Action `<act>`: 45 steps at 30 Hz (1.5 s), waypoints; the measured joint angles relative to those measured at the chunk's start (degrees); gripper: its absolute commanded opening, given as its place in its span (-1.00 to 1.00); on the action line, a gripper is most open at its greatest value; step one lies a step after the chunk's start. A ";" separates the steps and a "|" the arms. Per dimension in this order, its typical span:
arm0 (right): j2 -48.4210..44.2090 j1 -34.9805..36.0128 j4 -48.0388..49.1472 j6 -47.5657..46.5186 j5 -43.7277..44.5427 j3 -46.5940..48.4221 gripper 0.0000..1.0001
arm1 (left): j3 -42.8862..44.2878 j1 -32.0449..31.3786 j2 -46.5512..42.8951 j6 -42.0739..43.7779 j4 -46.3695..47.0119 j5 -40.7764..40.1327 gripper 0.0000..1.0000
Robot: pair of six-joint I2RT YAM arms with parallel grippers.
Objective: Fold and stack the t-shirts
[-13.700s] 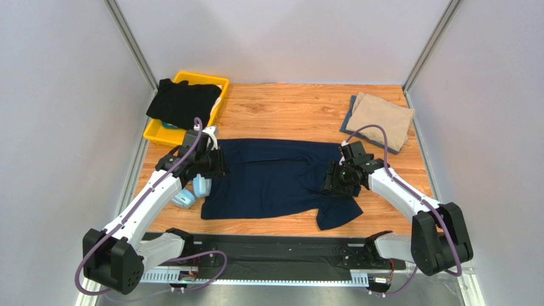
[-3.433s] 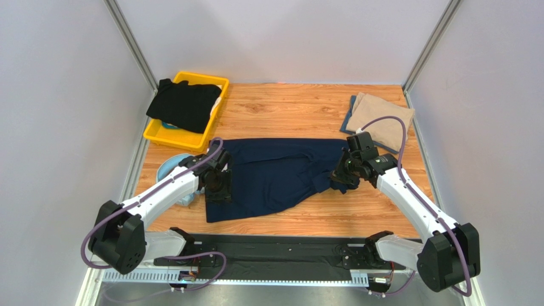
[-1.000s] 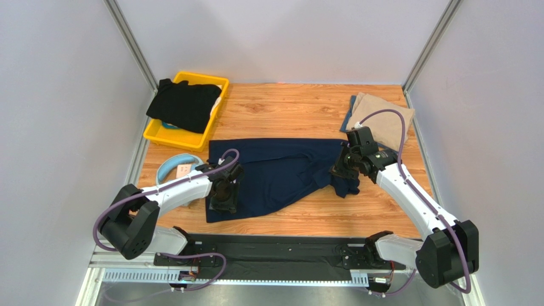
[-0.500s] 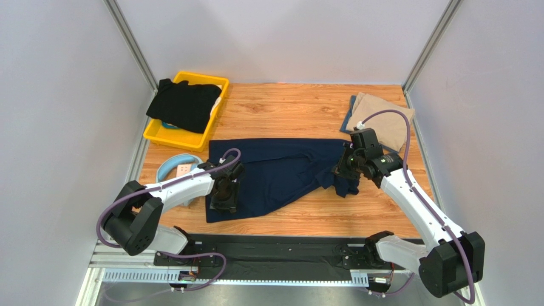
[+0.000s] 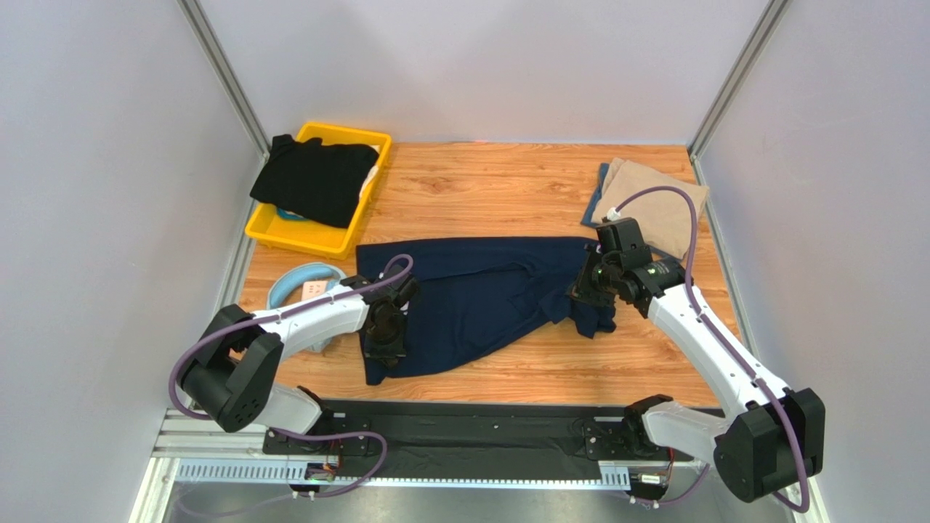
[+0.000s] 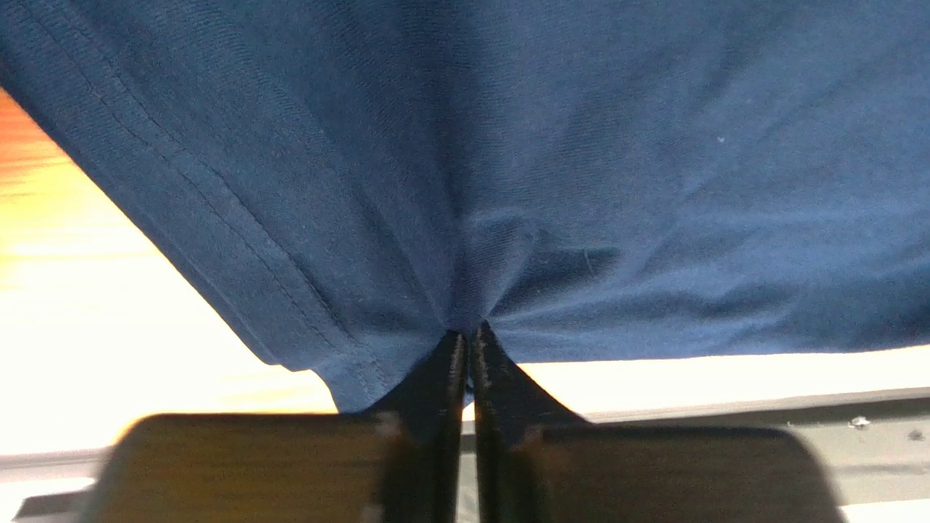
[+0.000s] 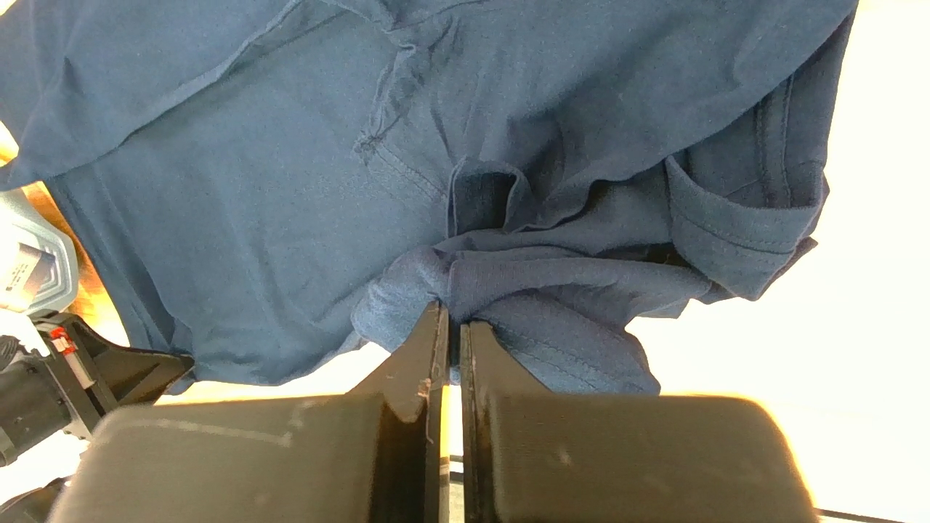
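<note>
Currently the navy t-shirt (image 5: 480, 300) lies mid-table on the wooden table (image 5: 491, 180). It is partly gathered, with its right side bunched and its near edge running diagonally. The left gripper (image 6: 467, 340) is pinched onto the near-left hem. The right gripper (image 7: 450, 318) is clamped on the bunched cloth at the right side.

The tan t-shirt (image 5: 655, 207) rests folded at the far right corner, probably the stacking place. The black t-shirt (image 5: 314, 177) hangs over the yellow bin (image 5: 352, 134) at far left, not folded. Judged status: two shirts done, one in progress, one pending.

Compared with one second earlier, the left jaws have gone from wide apart to closed on the hem. The shirt's near-left corner has shifted slightly right. The headphones (image 5: 297, 286) lie just left of the shirt, unmoved over that second.
</note>
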 measured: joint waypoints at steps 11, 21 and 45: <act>0.00 0.00 0.00 0.04 0.02 0.00 -1.00 | 0.63 0.00 1.46 0.17 0.79 4.35 -1.00; 0.00 0.00 -0.02 0.24 0.00 0.00 -0.99 | -0.52 0.00 0.04 0.15 2.08 5.27 -1.00; -2.38 0.00 -0.22 0.22 0.46 -0.02 -0.99 | 0.24 -0.15 -1.81 -0.04 0.81 1.86 -1.00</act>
